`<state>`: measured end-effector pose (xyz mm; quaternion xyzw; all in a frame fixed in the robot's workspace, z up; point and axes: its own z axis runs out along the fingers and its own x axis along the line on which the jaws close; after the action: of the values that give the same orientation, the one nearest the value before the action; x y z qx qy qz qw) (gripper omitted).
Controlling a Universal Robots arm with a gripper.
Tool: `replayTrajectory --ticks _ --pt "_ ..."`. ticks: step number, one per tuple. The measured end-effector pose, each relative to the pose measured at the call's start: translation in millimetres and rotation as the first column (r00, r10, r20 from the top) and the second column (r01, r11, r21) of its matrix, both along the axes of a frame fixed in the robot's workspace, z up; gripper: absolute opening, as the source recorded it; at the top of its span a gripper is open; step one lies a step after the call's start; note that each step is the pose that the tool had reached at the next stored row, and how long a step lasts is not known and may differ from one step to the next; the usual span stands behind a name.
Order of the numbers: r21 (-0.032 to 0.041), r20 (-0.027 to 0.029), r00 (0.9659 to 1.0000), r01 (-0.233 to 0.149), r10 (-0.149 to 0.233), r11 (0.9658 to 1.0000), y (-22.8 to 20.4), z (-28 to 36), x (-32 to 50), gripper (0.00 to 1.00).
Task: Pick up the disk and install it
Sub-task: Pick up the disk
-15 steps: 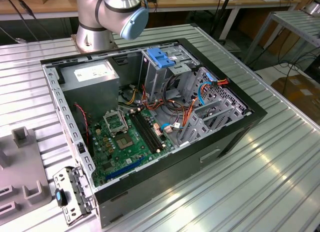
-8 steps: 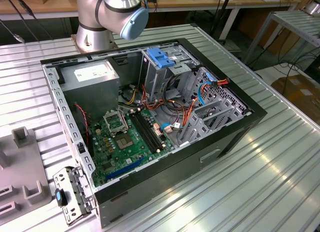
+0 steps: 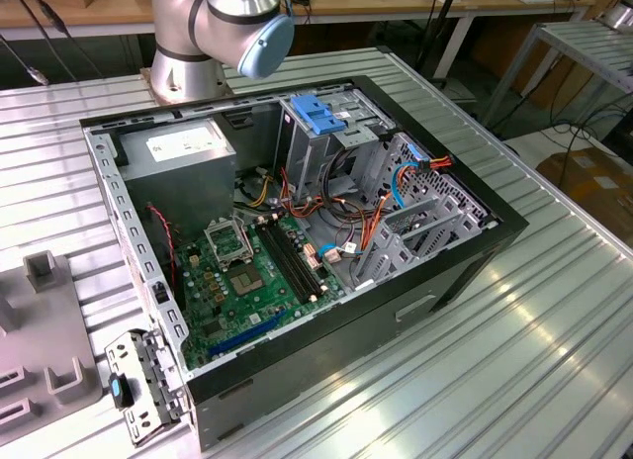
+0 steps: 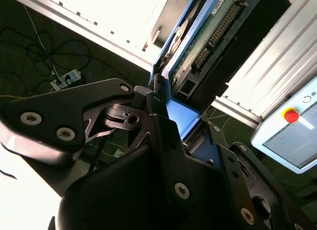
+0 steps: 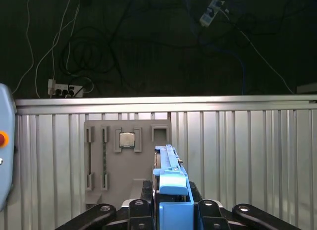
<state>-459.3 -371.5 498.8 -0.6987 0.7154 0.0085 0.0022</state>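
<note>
a ribbed metal table point(image 3: 554, 311) carries an open computer case point(image 3: 297, 380), lying on its side, with the robot arm point(image 3: 223, 24) mounted behind it. inside the case sit a grey power supply point(image 3: 183, 157), a green motherboard point(image 3: 237, 281) and a metal drive cage with a blue top point(image 3: 321, 113). a grey fixture tray point(image 3: 40, 340) lies at the exterior view's left. in the first wrist view the gripper point(image 5: 172, 190) is clenched on the disk point(image 5: 171, 170), held edge-on in a blue carrier, clear of the tray, where a processor chip point(image 5: 127, 139) rests. in the second wrist view the disk's circuit board faces the camera.
</note>
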Motion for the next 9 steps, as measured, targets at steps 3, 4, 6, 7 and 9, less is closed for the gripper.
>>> replayTrajectory --ticks 3,4,6,7,9 --pt "0.0000 -0.0001 1.0000 0.000 0.000 1.0000 0.0 0.0 5.9 0.37" --pt "0.0000 0.0001 1.0000 0.000 0.000 1.0000 0.0 0.0 7.5 0.37" --pt "0.0000 0.0000 1.0000 0.000 0.000 1.0000 0.0 0.0 12.0 0.37" --pt "0.0000 0.0001 1.0000 0.000 0.000 1.0000 0.0 0.0 13.2 0.37" --pt "0.0000 0.0000 1.0000 0.000 0.000 1.0000 0.0 0.0 22.4 0.37"
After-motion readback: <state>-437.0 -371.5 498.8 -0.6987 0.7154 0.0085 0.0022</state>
